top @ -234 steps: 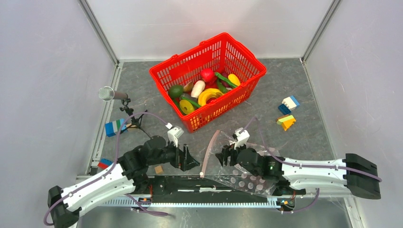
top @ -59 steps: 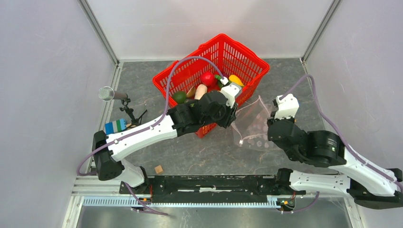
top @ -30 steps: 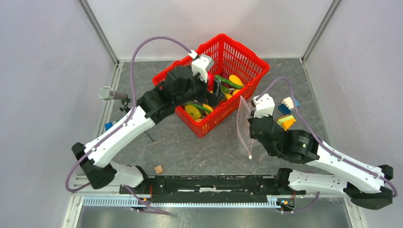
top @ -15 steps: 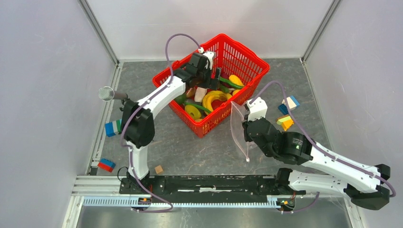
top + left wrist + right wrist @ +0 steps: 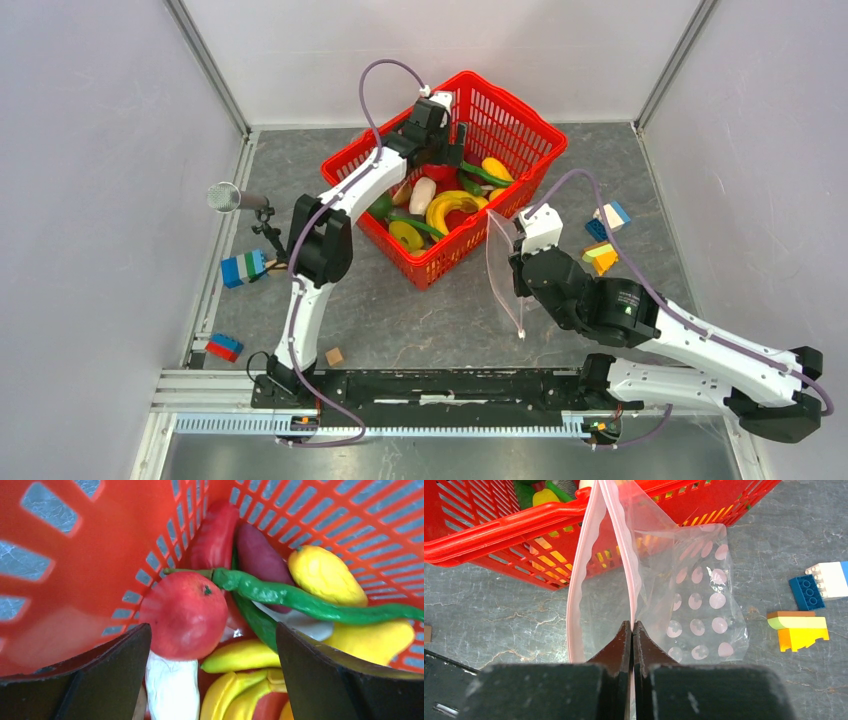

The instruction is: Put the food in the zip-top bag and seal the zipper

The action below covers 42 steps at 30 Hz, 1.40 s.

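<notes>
The food lies in the red mesh basket [image 5: 520,130]. In the left wrist view I see a red tomato [image 5: 182,615], a green chili [image 5: 300,600], a yellow lemon [image 5: 325,575] and a banana [image 5: 240,657]. My left gripper [image 5: 441,128] [image 5: 212,626] hangs open over this pile, the tomato just inside its left finger, touching nothing. My right gripper [image 5: 515,272] [image 5: 632,622] is shut on one lip of the zipper [image 5: 624,555]. It holds the zip-top bag [image 5: 694,600] upright beside the basket's near wall, mouth gaping, with nothing inside.
Coloured bricks lie right of the bag [image 5: 610,217] [image 5: 602,257] and at the left edge [image 5: 242,267] [image 5: 222,347]. A small wooden cube [image 5: 334,356] sits near the front rail. A microphone on a stand [image 5: 228,197] stands at the left wall.
Over the last second my left arm has stretched farther into the basket, its gripper moving toward the far side and staying open. My right gripper has carried the bag slightly left.
</notes>
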Each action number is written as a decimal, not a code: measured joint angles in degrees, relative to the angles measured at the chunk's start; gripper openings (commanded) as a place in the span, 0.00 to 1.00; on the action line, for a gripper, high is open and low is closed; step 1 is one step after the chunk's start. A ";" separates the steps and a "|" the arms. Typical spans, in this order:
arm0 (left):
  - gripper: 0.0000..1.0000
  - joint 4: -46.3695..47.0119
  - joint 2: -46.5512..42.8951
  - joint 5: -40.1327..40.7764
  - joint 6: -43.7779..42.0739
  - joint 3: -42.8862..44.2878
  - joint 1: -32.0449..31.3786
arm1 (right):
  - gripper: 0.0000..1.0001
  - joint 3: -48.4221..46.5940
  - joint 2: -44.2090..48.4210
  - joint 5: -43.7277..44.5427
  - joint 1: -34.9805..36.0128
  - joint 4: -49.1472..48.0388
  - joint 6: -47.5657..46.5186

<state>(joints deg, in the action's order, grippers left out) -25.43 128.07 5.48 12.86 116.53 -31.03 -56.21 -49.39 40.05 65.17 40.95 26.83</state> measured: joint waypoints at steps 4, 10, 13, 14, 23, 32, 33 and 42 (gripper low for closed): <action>0.96 0.59 4.33 2.03 0.17 3.13 0.07 | 0.00 0.00 -0.09 0.00 -0.04 -0.17 -0.39; 0.74 0.50 8.11 5.53 0.24 3.52 -0.35 | 0.00 0.00 -0.11 -0.02 -0.04 -0.24 -0.96; 0.55 0.46 9.49 6.38 0.70 4.37 -0.20 | 0.00 0.00 -0.33 -0.04 -0.07 -0.24 -1.25; 0.50 0.44 9.49 6.34 1.05 4.39 -0.15 | 0.00 0.00 -0.46 -0.04 -0.09 -0.26 -1.27; 0.38 1.07 3.48 2.29 1.66 -2.38 0.20 | 0.00 1.07 -0.74 -0.13 -0.09 -1.27 -1.07; 0.39 2.32 -24.68 -8.94 2.01 -16.83 -0.46 | 0.00 1.73 -0.94 1.84 -0.98 -1.66 -0.20; 0.39 2.84 -28.11 -10.27 2.40 -17.79 -0.61 | 0.00 1.73 -1.16 2.05 -1.27 -1.90 -0.13; 0.39 8.26 -50.29 -21.40 6.64 -34.51 -3.63 | 0.00 2.23 -3.37 -1.62 -7.74 -8.04 -0.37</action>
<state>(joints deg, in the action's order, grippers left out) -17.17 77.78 -15.92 19.51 82.02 -34.65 -53.98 -52.75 38.44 57.43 32.91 26.46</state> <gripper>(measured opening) 0.732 0.010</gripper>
